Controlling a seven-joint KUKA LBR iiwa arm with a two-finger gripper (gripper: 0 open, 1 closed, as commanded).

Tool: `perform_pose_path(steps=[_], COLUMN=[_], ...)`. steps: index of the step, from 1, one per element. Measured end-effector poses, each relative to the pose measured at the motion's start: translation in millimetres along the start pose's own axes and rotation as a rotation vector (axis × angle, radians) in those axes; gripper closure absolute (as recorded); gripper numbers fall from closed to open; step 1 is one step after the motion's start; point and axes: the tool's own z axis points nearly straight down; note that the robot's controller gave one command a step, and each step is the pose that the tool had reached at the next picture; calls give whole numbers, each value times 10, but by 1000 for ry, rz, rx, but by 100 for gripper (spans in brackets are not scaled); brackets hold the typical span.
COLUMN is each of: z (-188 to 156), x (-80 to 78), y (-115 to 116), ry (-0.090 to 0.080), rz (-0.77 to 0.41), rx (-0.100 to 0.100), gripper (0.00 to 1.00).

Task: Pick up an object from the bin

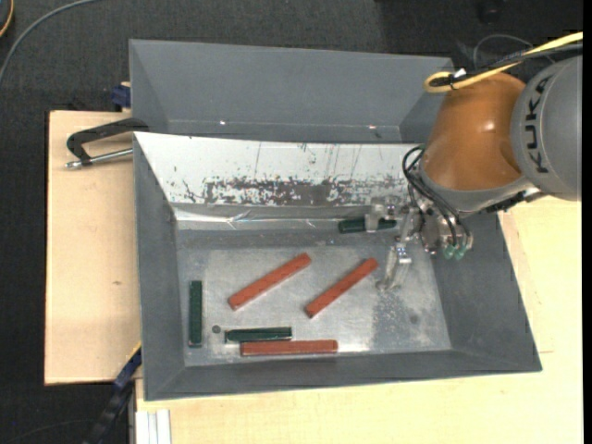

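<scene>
1. Gripper. The gripper point(396, 274) is located right of centre in the frame, low over the floor of the bin point(277, 91). It hangs below the arm's orange cover point(472, 146), which overlaps the upper right rim. Whether the gripper is released or clenched cannot be told.

2. Nearest thing. The right red bar point(340, 288) is laid flat and diagonal near the centre of the floor. Its upper right end is just beside the gripper tip; contact cannot be confirmed.

3. Other things.
- The left red bar point(269, 281) is laid on a similar diagonal, left of the right red bar and apart from it.
- The lower red bar point(289, 347) is laid along the lower wall, with the lower green bar point(258, 335) just above its left end.
- The left green bar point(195, 313) is laid upright in the frame, close along the left wall.
- The upper green bar point(354, 226) is laid at the foot of the upper wall, up and left of the gripper.

4. Open room. Bare floor is found below and to the right of the gripper, as far as the right wall and the lower right corner. A bare strip is also left between the two diagonal red bars.
</scene>
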Motion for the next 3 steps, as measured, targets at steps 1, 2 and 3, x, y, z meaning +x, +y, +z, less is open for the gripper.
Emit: perform_pose_path(steps=[1, 2, 3], z=[769, 736, -896], x=[530, 499, 580], y=[511, 488, 490], ry=[3, -6, -18], rz=[-146, -144, -352], rx=[0, 3, 6], gripper=[0, 100, 100])
